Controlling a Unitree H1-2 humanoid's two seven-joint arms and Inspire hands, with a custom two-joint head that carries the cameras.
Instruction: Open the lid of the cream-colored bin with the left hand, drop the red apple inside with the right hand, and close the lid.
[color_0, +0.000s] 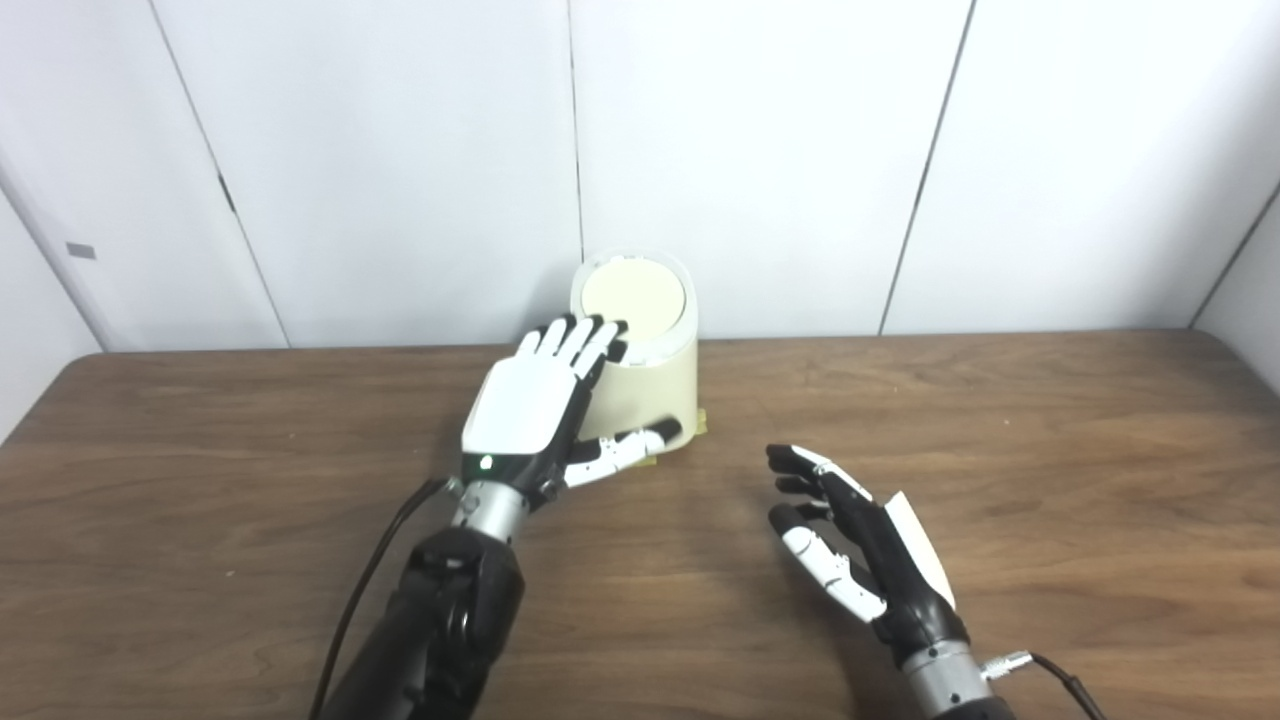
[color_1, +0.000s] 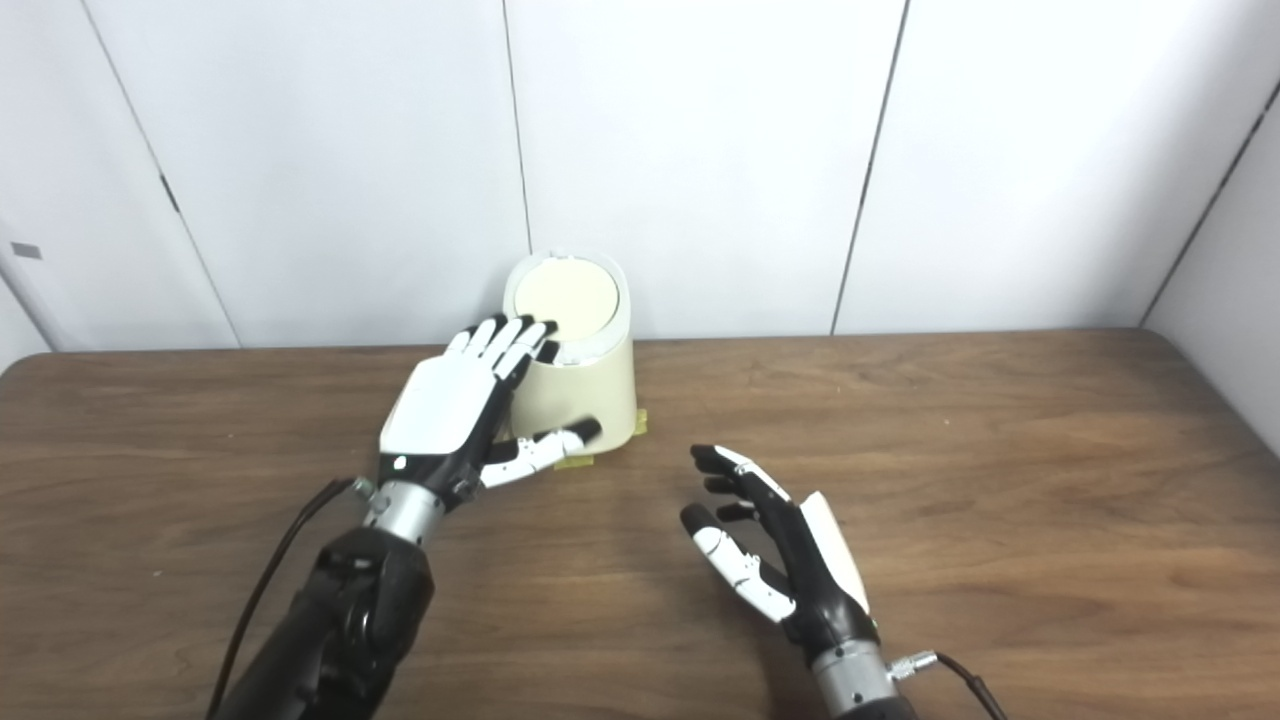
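Left hand (color_0: 530, 400) is reaching over the near-left edge of the cream-colored bin (color_0: 645, 385), fingers (color_0: 580, 345) spread flat and holding nothing, their tips lying at the lid (color_0: 633, 293), which is sitting closed. The thumb is stretching out low across the bin's front wall. Whether the fingertips are actually pressing the lid or only hovering above its rim is hard to say from this angle.

Right hand (color_1: 775, 555) is waiting above the wooden table (color_1: 1000, 480), well apart from the bin, fingers loosely apart and empty. No red apple is showing in either view; it may be inside the bin already, but that cannot be seen, so the stage of the task is uncertain.

Several things could be going wrong from here. The bin looks light and is standing close to the wall panels, so a sideways push from the flat hand could be sliding or tipping it rather than working the lid. Flat fingers on a smooth lid are also getting little purchase and may slip off the rim. If the apple is in fact out of view, the right hand is having nothing to drop.
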